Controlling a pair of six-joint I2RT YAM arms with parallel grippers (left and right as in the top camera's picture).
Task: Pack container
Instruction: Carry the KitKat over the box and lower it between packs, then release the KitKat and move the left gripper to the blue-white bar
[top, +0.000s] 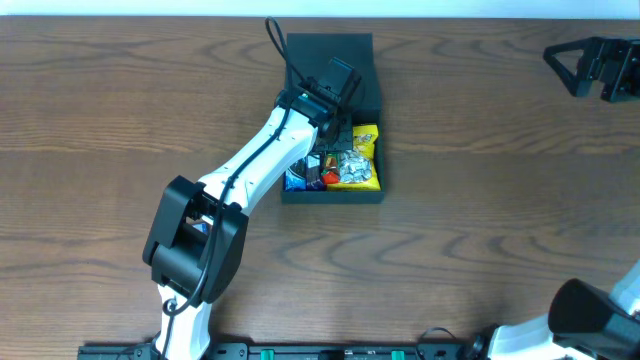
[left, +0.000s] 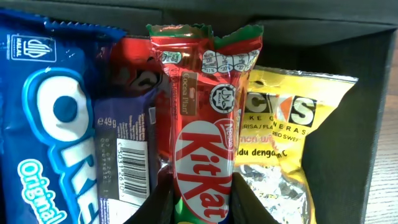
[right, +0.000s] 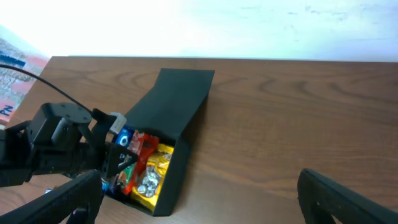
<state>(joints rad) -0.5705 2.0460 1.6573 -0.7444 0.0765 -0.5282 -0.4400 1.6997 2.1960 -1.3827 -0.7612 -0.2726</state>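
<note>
The container (top: 334, 197) is a dark box at mid-table with its lid (top: 329, 52) open towards the far side; it also shows in the right wrist view (right: 179, 115). My left gripper (top: 335, 128) is down inside it, shut on a red KitKat bar (left: 202, 130) held between its fingers (left: 202, 208). Beside the bar lie a blue Oreo pack (left: 43, 124), a purple bar with a barcode (left: 127, 146) and a yellow snack packet (left: 280, 134). My right gripper (top: 578, 62) is open and empty at the far right, well away from the box.
The box's dark right wall (left: 351, 124) stands close beside the yellow packet. Bare wooden table (top: 500, 180) surrounds the box. The right gripper's fingers (right: 199, 208) frame the bottom of the right wrist view. The left arm's base (top: 238, 349) sits at front left.
</note>
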